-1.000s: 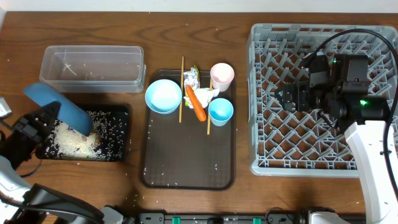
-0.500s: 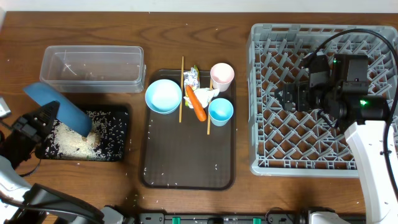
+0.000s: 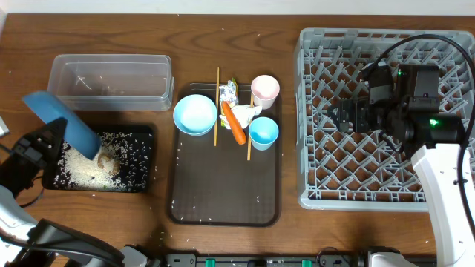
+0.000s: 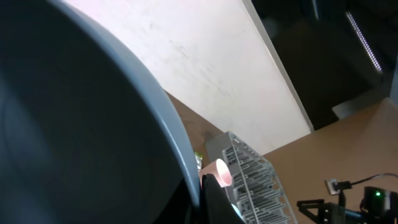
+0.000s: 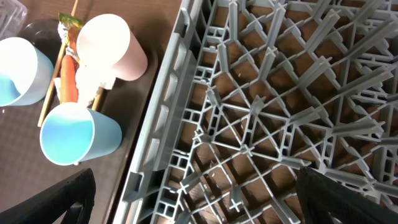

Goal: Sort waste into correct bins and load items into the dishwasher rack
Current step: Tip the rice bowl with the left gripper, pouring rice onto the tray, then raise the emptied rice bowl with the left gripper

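While the left pincer point(image 3: 53, 139) clamps the large blue bowl point(image 3: 63, 122) tilted over the rice-strewn shallow black tray point(image 3: 146, 157) at the left edge of the desk point(image 3: 22, 52), the right pincer point(image 3: 343, 116) stands open above the unloaded grey plastic crate point(image 3: 307, 148).

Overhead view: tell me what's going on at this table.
The left gripper is shut on the large blue bowl, tipped over the black tray, where white rice and a brownish scrap lie. The right gripper hangs open over the dishwasher rack, which holds nothing yet. On the brown serving tray sit the small bowl, light-blue cup, pink cup, carrot, wrappers, tissue and chopsticks, unsorted.
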Robot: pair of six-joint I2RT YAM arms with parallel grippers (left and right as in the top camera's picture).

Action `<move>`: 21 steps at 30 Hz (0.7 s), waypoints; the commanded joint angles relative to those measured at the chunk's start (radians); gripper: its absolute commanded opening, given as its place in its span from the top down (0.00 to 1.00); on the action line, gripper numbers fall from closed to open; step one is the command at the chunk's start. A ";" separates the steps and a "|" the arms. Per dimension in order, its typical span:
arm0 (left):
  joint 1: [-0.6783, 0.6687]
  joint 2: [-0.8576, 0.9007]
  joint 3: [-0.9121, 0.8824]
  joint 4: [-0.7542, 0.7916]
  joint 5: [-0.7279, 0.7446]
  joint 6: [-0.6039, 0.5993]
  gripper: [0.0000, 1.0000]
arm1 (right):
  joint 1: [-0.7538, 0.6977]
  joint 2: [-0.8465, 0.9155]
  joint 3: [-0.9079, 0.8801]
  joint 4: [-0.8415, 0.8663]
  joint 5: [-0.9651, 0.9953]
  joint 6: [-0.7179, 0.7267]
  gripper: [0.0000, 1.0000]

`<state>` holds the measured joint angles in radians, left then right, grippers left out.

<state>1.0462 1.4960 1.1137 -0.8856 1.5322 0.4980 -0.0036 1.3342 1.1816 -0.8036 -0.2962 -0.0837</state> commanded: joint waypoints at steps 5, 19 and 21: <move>-0.063 -0.052 0.001 0.026 0.039 0.003 0.94 | -0.008 0.002 0.017 0.000 -0.008 0.008 0.04; -0.568 -0.351 0.029 0.166 -0.475 -0.224 0.94 | -0.008 0.002 0.017 -0.016 -0.008 0.008 0.04; -0.669 -0.382 0.029 0.134 -0.576 -0.232 0.94 | -0.008 0.002 0.017 -0.016 -0.008 0.008 0.04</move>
<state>0.4782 1.1564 1.1122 -0.7322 1.1820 0.3183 -0.0036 1.3342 1.1816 -0.8185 -0.2962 -0.0837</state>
